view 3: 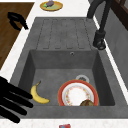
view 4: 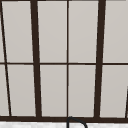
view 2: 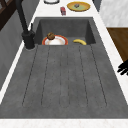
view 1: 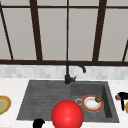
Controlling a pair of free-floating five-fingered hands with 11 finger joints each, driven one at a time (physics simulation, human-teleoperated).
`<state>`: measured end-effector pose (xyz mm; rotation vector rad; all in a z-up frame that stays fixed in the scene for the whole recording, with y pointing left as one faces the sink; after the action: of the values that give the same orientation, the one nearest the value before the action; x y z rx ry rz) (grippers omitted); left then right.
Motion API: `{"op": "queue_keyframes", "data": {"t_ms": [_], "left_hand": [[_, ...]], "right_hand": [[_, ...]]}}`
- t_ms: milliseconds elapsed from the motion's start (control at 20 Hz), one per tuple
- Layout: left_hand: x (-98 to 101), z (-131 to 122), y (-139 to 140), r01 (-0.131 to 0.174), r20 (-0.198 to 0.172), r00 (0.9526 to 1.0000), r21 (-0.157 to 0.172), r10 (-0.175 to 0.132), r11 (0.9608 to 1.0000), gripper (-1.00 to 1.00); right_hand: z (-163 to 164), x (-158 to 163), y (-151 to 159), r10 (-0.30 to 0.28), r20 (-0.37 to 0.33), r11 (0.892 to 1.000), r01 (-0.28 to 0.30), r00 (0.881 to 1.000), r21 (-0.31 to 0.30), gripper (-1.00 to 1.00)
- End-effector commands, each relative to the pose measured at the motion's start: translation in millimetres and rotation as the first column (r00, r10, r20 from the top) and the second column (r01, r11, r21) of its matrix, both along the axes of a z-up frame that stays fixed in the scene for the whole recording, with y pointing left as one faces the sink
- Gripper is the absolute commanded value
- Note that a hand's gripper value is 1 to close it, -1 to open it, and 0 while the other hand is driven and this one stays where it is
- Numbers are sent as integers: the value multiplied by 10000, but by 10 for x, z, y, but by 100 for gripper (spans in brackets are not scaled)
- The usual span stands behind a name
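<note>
Hovering my right hand (view 3: 11,103) at the frame's lower left, fingers straight, spread and holding nothing, I'd judge a low, slow reach over the sink (view 3: 25,72) wall best. The banana (view 3: 38,95) lies in the basin just right of my fingertips, beside the plate (view 3: 75,96). My left hand (view 3: 17,20) hangs at upper left.

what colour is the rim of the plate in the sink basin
The plate has an orange-red rim around a white centre; the right side view shows it best.
</note>
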<state>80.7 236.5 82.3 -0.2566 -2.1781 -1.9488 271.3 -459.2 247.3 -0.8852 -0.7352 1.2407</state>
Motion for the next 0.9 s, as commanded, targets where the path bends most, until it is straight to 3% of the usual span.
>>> {"op": "queue_keyframes", "data": {"t_ms": [0, 200, 450, 850], "left_hand": [[0, 0, 0, 0, 0, 10000, 0, 0, 10000, 0], [0, 0, 0, 0, 0, 10000, 0, 0, 10000, 0], [0, 0, 0, 0, 0, 10000, 0, 0, 10000, 0], [0, 0, 0, 0, 0, 10000, 0, 0, 10000, 0]], "right_hand": [[55, 0, 195, 640, 389, 9978, -632, 9972, -210, -100], [30, 4, 400, 788, 1259, 9968, -764, 9889, -238, -100], [29, 1, 610, 1246, 1852, 9922, -1230, 9748, -204, -100], [89, -6, 767, 3004, 1676, 9489, -3121, 9390, 476, -100]]}}
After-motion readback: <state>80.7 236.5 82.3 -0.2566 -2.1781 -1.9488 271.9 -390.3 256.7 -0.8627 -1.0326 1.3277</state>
